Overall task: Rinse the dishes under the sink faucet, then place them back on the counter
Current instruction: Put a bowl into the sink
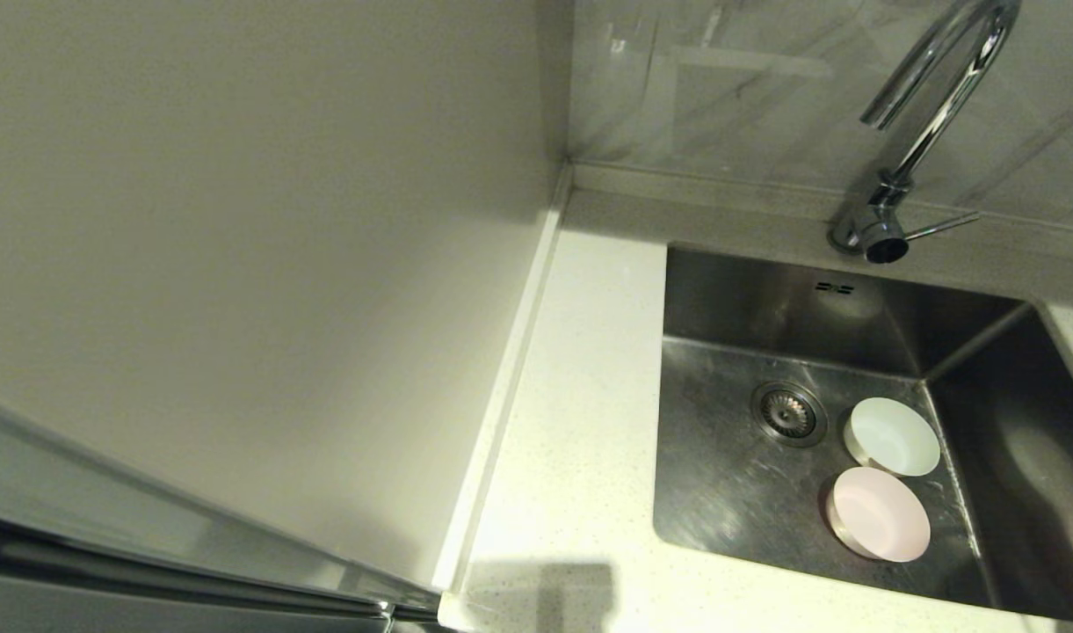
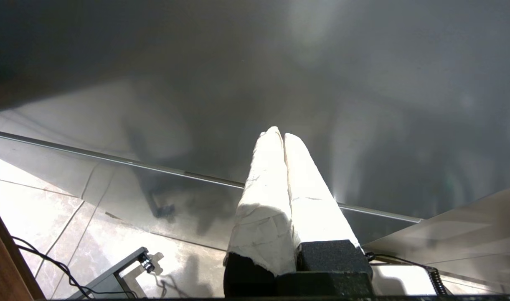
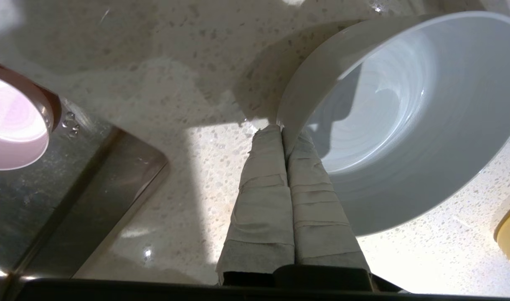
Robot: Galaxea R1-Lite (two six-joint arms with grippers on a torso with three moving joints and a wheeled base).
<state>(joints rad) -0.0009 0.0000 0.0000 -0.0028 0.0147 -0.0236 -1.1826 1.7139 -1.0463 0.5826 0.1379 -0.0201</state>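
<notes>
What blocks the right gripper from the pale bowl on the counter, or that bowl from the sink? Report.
Nothing visible. The right gripper grips the pale blue bowl by its rim, on the counter. Bare counter leads to the sink; the pink bowl lies inside, near that corner. The left gripper is parked.

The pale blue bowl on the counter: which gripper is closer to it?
Right. The right gripper is shut on the pale blue bowl's rim; the left gripper hangs shut, off by a grey metal panel.
</notes>
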